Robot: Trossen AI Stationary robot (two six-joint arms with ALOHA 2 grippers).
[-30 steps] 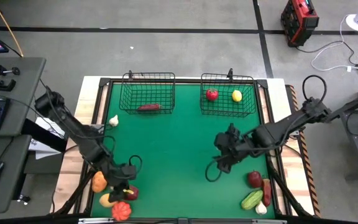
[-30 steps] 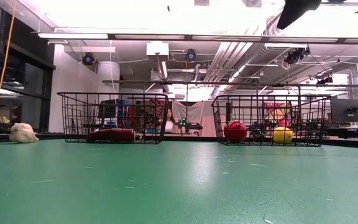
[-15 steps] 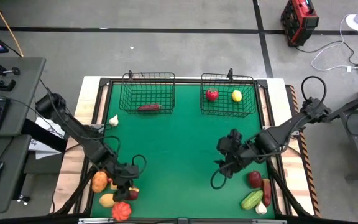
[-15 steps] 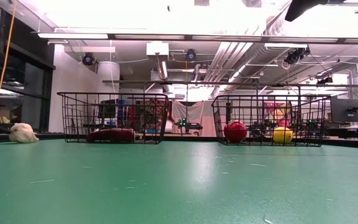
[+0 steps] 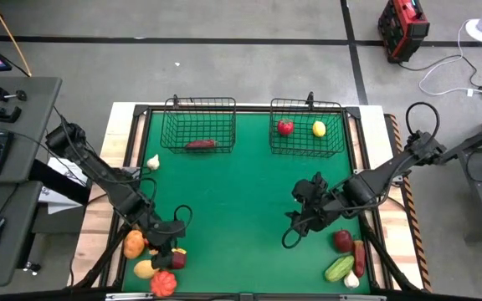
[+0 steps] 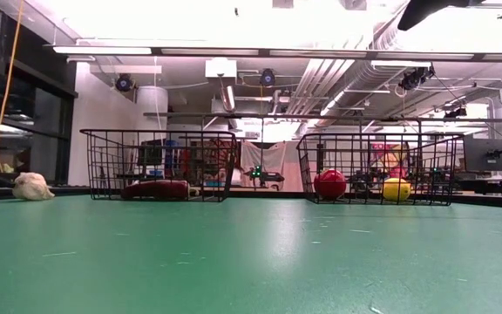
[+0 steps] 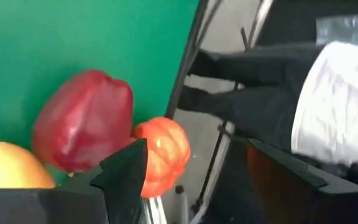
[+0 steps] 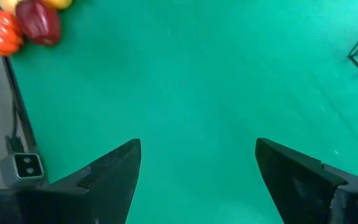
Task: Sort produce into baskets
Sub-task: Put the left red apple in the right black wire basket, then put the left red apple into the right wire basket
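Left basket (image 5: 199, 125) with maroon piece (image 5: 200, 144), right basket (image 5: 306, 127) with red (image 5: 285, 127), yellow fruits (image 5: 319, 128)

Two baskets (image 5: 199, 125) stand side by side along the tabletop's (image 5: 241, 192) far edge. Loose produce (image 5: 153, 267) clusters at both near corners.

Two baskets (image 6: 159, 164) hold produce (image 6: 329, 184) on the table (image 6: 251, 257).
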